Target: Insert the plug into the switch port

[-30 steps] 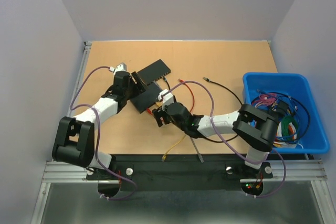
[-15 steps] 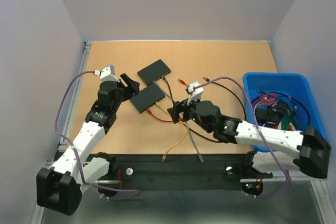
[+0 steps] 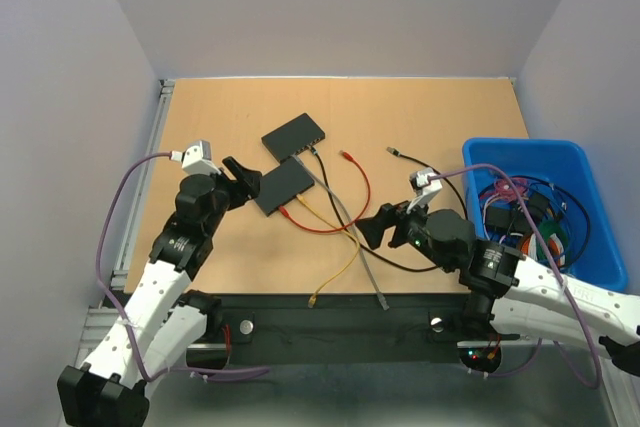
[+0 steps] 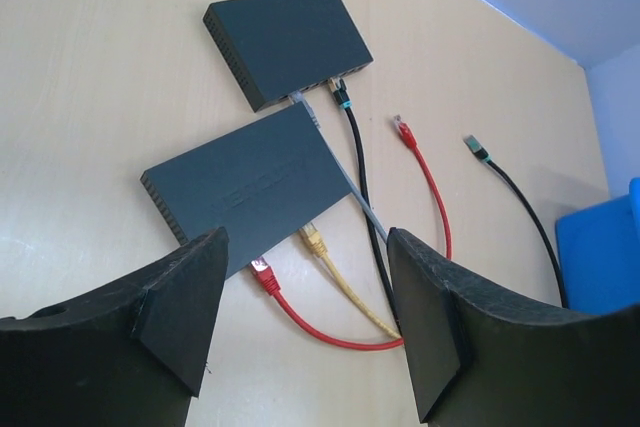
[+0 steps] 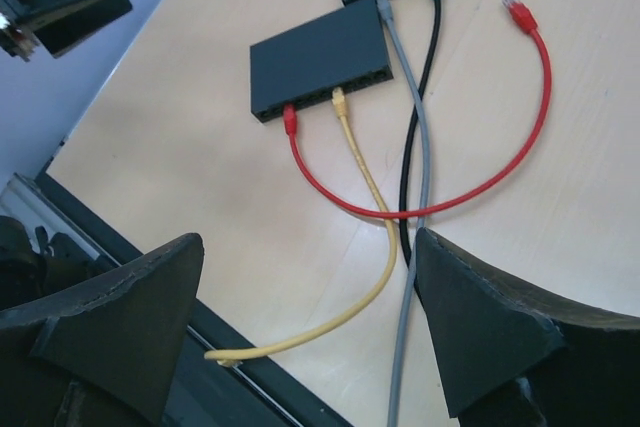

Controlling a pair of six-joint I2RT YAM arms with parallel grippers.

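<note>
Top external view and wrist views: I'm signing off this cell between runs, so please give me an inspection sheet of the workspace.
Surface: light wooden tabletop, no damage seen.
Job's things: two flat black box switches, near switch and far switch; red patch cable has one end at the near switch's ports, and its free red plug lies on the wood.
Clutter: blue plastic bin of tangled cables, right side.
Grippers: left claw and right claw both open, holding nothing, apart from the switches.
Cables: yellow cable runs from the near switch to the table's front edge; grey cable and black cable leave the far switch.
Surroundings: plain pale walls; nothing else seen.
</note>
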